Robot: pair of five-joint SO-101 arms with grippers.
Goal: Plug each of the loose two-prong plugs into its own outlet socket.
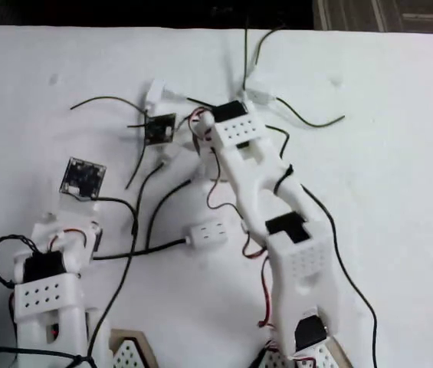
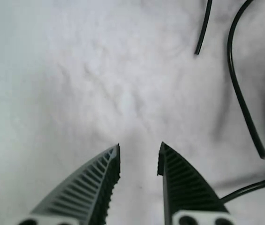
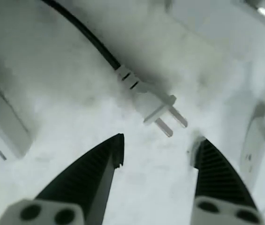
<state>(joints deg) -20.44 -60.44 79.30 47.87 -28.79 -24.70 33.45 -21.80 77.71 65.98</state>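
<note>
A: What's on the tabletop (image 1: 400, 192)?
B: An outlet (image 1: 208, 232) near the middle. The right hand (image 3: 159, 143) is wide open and empty. The left hand (image 2: 139, 150) is barely open, also empty.
A: And the plug (image 3: 155, 105)?
B: It lies flat, just ahead of the right hand. I'd straddle its body behind the prongs (image 3: 172, 121), clear of the cord (image 3: 85, 35), and close squarely.

A white, slightly wrinkled cloth (image 2: 76, 70) covers the counter (image 1: 400, 199). Beyond its far edge lies a dark strip (image 1: 124, 11), with a brownish panelled surface (image 1: 385, 14) at one corner.
</note>
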